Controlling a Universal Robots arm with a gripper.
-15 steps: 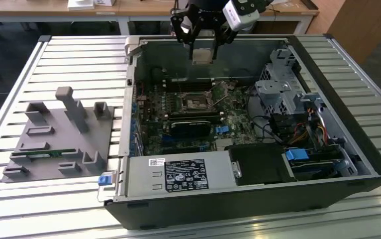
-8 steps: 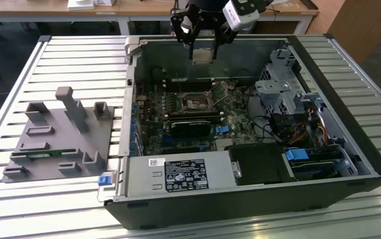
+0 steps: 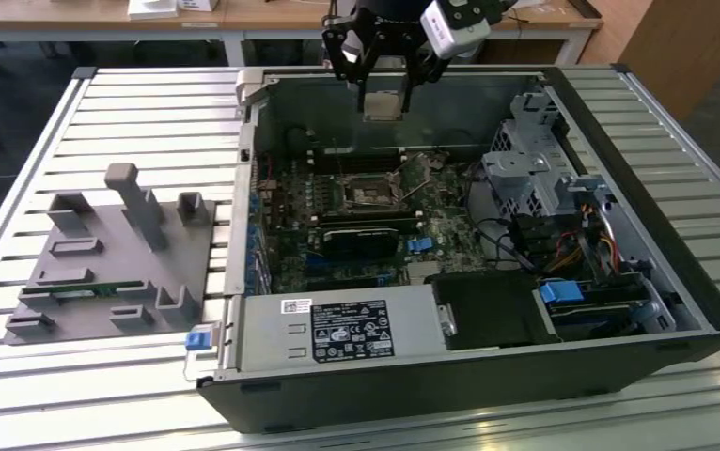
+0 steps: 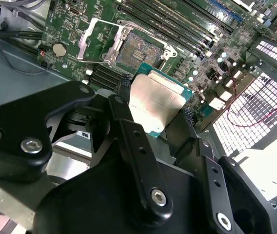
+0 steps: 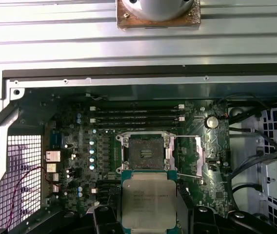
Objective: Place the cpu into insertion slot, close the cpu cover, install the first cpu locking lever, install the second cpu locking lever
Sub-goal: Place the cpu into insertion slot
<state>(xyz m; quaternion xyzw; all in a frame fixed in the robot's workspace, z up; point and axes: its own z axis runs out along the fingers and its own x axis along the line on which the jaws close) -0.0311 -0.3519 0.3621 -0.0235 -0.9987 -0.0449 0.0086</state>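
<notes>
Exterior view: one cpu [image 3: 383, 106], one pincer [image 3: 384, 100]

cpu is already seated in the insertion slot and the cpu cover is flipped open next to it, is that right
Not quite. The cpu is not seated: the gripper holds it in its jaws above the board, and the insertion slot lies bare. The first wrist view shows this. The cpu cover is flipped open next to the slot, as you said.

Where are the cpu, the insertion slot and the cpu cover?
cpu [image 5: 148, 201], first wrist view, silver top.
insertion slot [image 5: 144, 154], first wrist view, dark centre.
cpu cover [image 4: 83, 44], second wrist view, frame's outer bar.
</notes>
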